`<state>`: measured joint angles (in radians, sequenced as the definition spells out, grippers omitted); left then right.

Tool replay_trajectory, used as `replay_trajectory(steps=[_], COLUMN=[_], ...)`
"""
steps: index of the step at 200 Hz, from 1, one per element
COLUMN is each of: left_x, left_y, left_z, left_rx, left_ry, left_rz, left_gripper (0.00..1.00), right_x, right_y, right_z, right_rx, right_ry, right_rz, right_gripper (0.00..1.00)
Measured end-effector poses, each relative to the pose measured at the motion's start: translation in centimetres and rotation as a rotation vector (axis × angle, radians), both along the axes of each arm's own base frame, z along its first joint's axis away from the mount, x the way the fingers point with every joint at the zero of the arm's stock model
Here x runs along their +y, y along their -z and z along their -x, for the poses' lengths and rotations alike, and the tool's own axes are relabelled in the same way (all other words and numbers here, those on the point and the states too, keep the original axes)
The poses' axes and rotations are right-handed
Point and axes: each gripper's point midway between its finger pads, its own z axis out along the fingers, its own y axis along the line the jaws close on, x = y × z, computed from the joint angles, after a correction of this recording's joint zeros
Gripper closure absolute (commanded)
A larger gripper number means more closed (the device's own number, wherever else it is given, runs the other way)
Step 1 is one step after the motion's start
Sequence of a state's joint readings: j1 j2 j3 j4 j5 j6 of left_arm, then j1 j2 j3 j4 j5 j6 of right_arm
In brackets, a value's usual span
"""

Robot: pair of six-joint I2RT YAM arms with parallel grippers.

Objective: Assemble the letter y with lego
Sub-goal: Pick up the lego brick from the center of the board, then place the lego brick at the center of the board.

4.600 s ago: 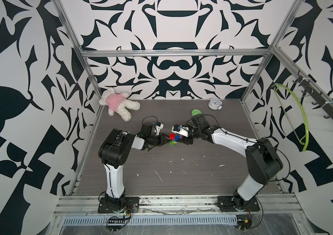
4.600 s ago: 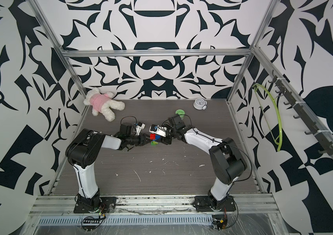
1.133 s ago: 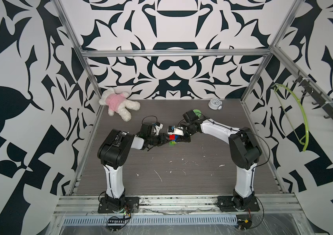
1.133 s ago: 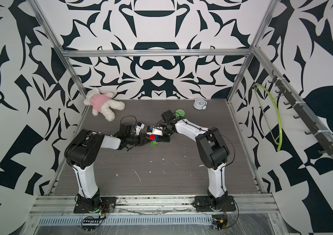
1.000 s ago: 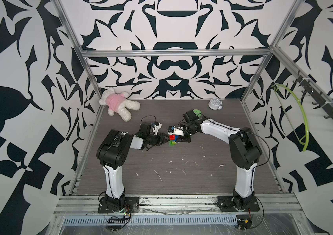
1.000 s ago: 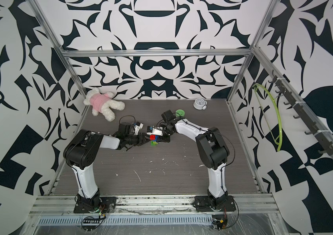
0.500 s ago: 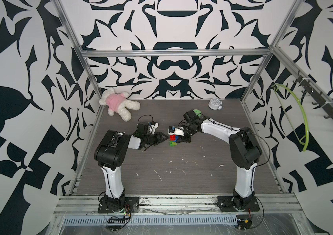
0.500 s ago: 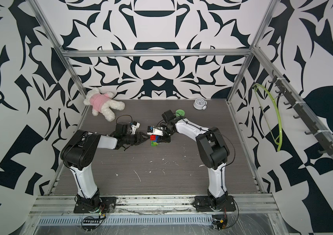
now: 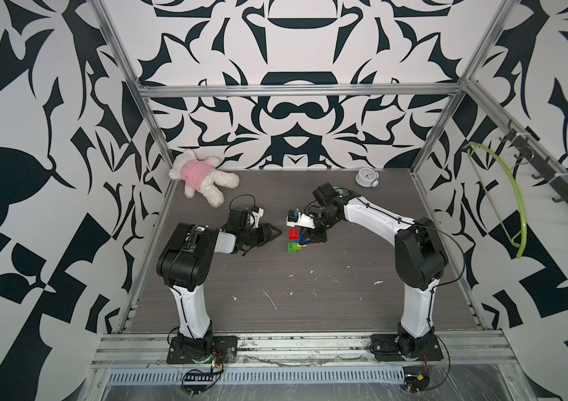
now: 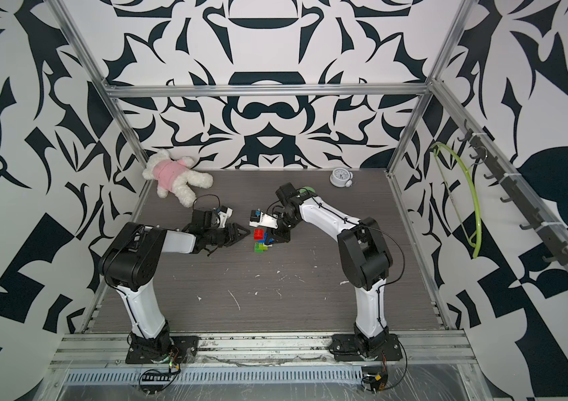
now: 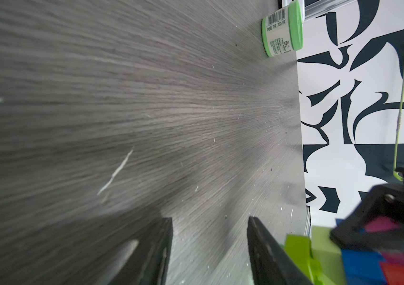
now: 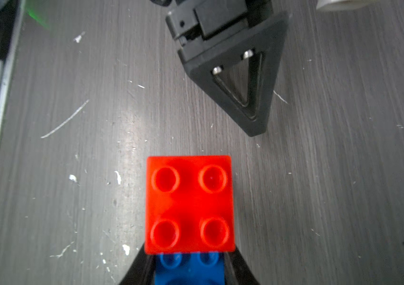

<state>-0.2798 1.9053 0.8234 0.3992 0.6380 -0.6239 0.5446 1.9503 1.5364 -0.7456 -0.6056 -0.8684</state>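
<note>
The letter y (image 9: 294,239) is a small lego figure at mid-table: red brick (image 9: 293,233) on top, blue crossbar (image 9: 301,237), lime and green stem (image 9: 293,247) below. My right gripper (image 9: 313,239) is shut on it from the right. In the right wrist view the red brick (image 12: 189,204) fills the middle and the blue brick (image 12: 188,269) sits between my right gripper's (image 12: 188,251) fingers. My left gripper (image 9: 275,234) stands open just left of the figure, apart from it. In the left wrist view, the left gripper (image 11: 209,218) holds nothing; lime (image 11: 297,246), blue (image 11: 359,264), red (image 11: 403,274) and pink (image 11: 381,224) bricks lie beside it.
A plush bear in pink (image 9: 202,180) lies at the back left. A small clock (image 9: 365,177) stands at the back right. A round green tub (image 9: 338,190) peeks out behind the right arm. A lime hanger (image 9: 515,208) hangs on the right wall.
My left gripper has drawn back to the left, away from the lego figure. The right arm has shifted to the left, and the figure has moved slightly with it.
</note>
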Motion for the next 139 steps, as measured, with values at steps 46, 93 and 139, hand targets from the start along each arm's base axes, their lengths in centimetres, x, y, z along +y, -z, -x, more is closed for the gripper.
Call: replay_trajectory(steps=[46,93,139], left_x=[1.0,1.9,2.0], left_y=[-0.1,-0.1,-0.1], left_z=[-0.3,-0.4,-0.4], left_rx=[0.012,0.025,0.026], left_ry=[-0.026,-0.049,-0.054], left_rz=[-0.005,-0.007,-0.010], left_gripper=[0.46,0.45,0.46], right_x=[-0.4,-0.3,0.1], right_y=[-0.9,-3.2,-0.2], right_z=[2.4,3.6,3.6], right_rx=[0.159,0.307,0.482], right_ry=[0.029,0.039,0.054], right_rz=[0.002,-0.012,0.051], right_gripper=[0.71,0.71,0.70])
